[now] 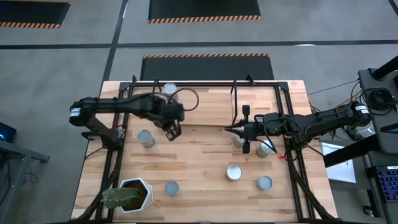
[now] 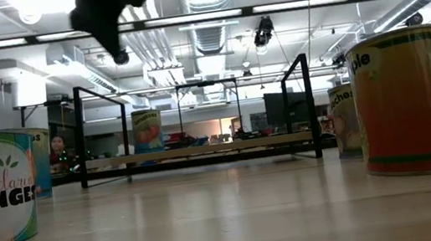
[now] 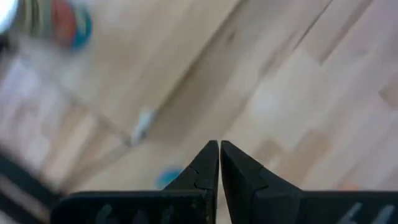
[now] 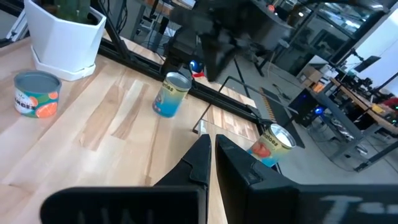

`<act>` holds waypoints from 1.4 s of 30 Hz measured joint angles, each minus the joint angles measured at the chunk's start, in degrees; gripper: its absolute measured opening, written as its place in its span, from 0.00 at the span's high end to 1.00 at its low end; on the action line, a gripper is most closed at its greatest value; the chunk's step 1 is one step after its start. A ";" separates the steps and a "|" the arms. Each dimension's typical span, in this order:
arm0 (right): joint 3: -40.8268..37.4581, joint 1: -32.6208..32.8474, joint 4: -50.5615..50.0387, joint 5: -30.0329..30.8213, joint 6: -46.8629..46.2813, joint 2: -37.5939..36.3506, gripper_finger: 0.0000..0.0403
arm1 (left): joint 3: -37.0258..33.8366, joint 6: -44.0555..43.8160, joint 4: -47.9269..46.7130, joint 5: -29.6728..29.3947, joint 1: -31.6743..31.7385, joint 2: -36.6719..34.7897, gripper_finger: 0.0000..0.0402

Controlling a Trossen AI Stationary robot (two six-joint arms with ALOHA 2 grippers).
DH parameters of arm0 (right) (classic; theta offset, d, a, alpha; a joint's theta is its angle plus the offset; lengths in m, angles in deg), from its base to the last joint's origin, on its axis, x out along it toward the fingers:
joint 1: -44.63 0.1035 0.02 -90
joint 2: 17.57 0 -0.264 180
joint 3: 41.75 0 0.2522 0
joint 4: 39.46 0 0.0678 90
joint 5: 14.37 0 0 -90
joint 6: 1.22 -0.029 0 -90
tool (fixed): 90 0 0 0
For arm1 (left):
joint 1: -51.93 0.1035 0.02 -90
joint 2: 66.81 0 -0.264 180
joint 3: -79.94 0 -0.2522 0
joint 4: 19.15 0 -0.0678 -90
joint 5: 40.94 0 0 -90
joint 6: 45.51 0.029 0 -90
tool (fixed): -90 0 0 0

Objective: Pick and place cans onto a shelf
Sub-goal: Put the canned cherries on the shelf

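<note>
Cans (image 1: 233, 172) mostly loose on surface (image 1: 199, 162), only one (image 1: 169, 89) on shelf (image 1: 205, 106); left gripper (image 1: 172, 131) and right gripper (image 1: 245, 129) both closed, empty

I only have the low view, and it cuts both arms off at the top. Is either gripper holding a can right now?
Observer: No. The left gripper has its jaws shut on nothing.
Operator: And the right one?
Observer: The right gripper is shut and empty too.
Operator: Is anything on the table that I can't see?
Observer: Yes. In the high view, a white plant pot stands at the table's bottom left corner, with a can beside it.
</note>
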 joint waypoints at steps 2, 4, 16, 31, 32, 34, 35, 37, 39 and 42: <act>0.02 0.00 0.00 0.00 0.02 0.00 0.97 | 0.20 -5.49 -3.98 2.41 -0.21 -0.05 1.00; 0.00 0.00 -0.01 0.00 0.13 0.00 0.97 | -1.08 -10.90 -6.10 4.23 -0.28 -0.53 1.00; 0.02 0.00 -1.17 -0.04 1.46 -0.48 0.97 | -22.58 -31.76 2.14 7.04 -3.92 -13.60 1.00; 0.00 0.02 -2.33 -0.59 1.57 -3.08 0.97 | -32.12 -41.95 2.92 2.24 -3.93 -23.55 0.59; 0.02 0.02 -2.55 -0.61 1.61 -3.06 0.97 | -32.12 -42.25 2.78 1.49 -3.93 -23.23 0.54; 0.00 0.02 -2.71 -0.63 1.65 -3.06 0.97 | -32.12 -42.41 2.34 0.63 -3.90 -22.17 0.43; 0.01 0.02 -2.76 -0.63 1.64 -3.06 0.97 | -32.14 -42.41 1.88 0.65 -3.90 -21.65 0.38; 0.02 0.02 -2.86 -0.63 1.66 -3.06 0.97 | -32.16 -42.37 1.26 0.58 -3.90 -20.65 0.29; 0.01 0.02 -2.89 -0.63 1.66 -3.06 0.97 | -32.16 -41.87 1.31 0.32 -3.90 -19.80 0.22; 0.00 0.02 -3.06 -0.63 1.68 -3.06 0.97 | -32.16 -40.96 1.01 -0.08 -3.90 -19.07 0.15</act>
